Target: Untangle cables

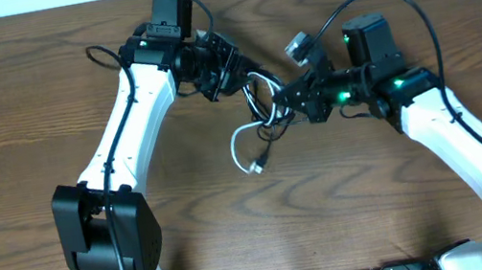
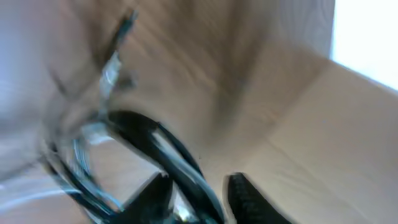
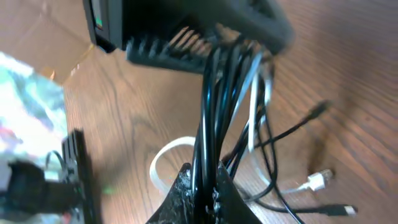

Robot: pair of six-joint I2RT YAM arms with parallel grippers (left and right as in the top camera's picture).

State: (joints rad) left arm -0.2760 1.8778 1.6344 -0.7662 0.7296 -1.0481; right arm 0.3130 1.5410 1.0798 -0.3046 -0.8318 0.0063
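Cables (image 1: 264, 112), thin black cords plus one white, hang bunched just past the centre of the brown wooden table (image 1: 14, 113), toward twelve o'clock. My left gripper (image 1: 223, 72) is partly open at the bundle's ten o'clock end, and my right gripper (image 1: 291, 98) pinches its three o'clock end. A white loop (image 1: 243, 149) droops toward six o'clock. I judge nothing is separated yet, so every strand needs freeing.

Black cables (image 3: 208, 124) run between the black fingers (image 3: 177, 198) of the right gripper (image 3: 202, 190); a white cable (image 3: 163, 163) loops just beside them. Green lights (image 1: 344, 96) glow behind those fingers. The left arm (image 1: 136, 113) and right arm (image 1: 455, 135) are white with black joints. The table (image 1: 21, 92) is brown wood with darker grain streaks.
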